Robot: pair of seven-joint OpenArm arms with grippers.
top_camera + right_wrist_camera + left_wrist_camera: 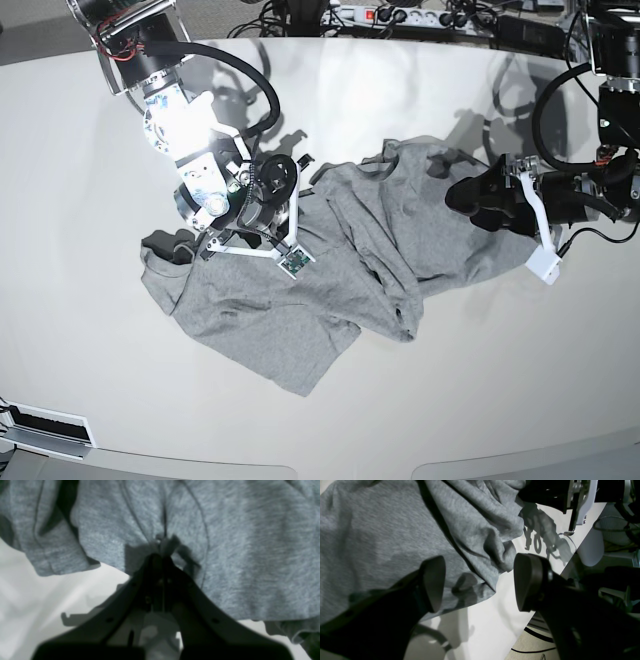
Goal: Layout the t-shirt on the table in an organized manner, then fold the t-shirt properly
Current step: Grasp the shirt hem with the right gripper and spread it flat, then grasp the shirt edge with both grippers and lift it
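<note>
t-shirt pinched in right claw, crumpled

Beyond the far curved edge of the white surface, along the top of the base view, a power strip with a red switch lies among a tangle of black cables. A strip of grey floor shows in the upper left corner. At the lower left corner a white slotted panel juts in. The glossy top carries soft highlights and dark shadows, cast toward the far side. In the left wrist view, pale carpet crossed by a black cable shows at the bottom, and a white rounded piece of furniture stands at the right, too dim to identify.
</note>
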